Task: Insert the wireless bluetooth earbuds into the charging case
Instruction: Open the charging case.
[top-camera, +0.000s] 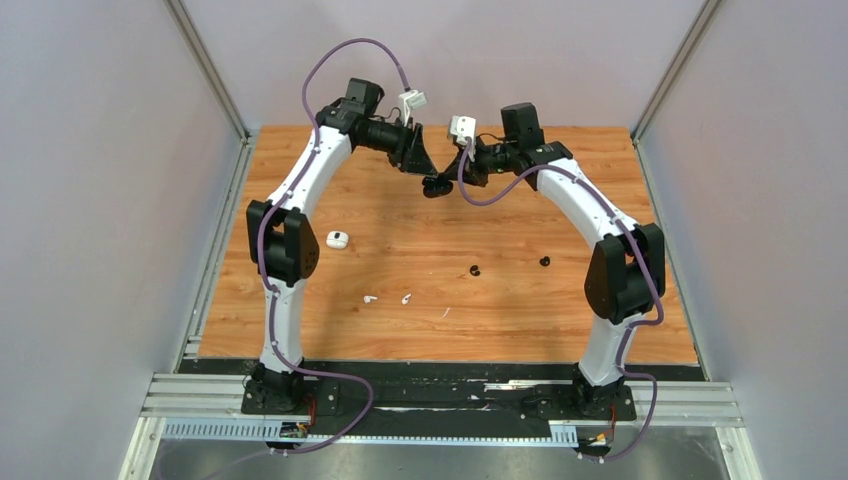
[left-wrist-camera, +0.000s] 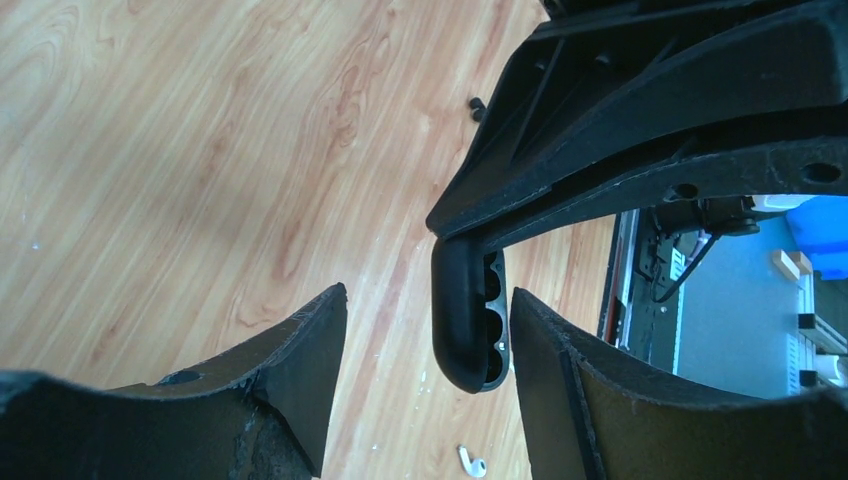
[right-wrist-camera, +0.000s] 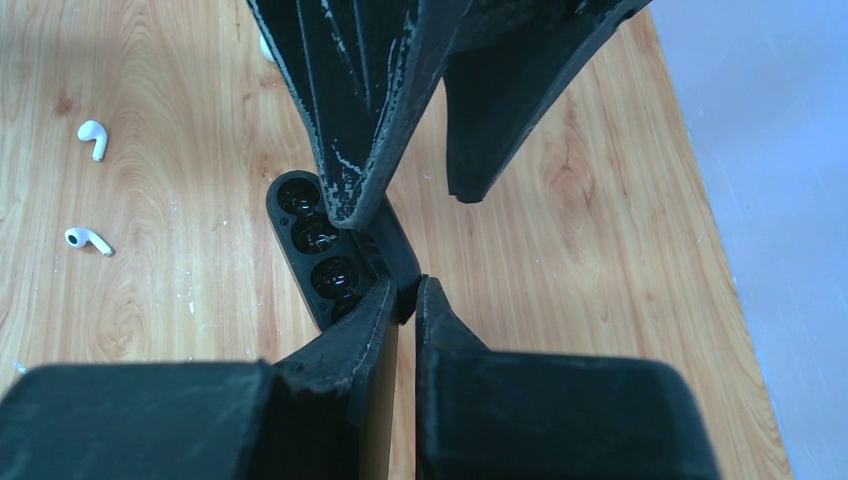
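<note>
Top external: arms (top-camera: 300, 190) (top-camera: 590, 205) arched; case (top-camera: 437, 187) aloft

We count two white earbuds (top-camera: 370, 298) in the near middle, one white case (top-camera: 337, 239) at the left, two small black pieces (top-camera: 474, 270) right of centre, one thin white fleck (top-camera: 446, 312), and one black holder (top-camera: 437, 186) held aloft, showing three round hollows.
</note>
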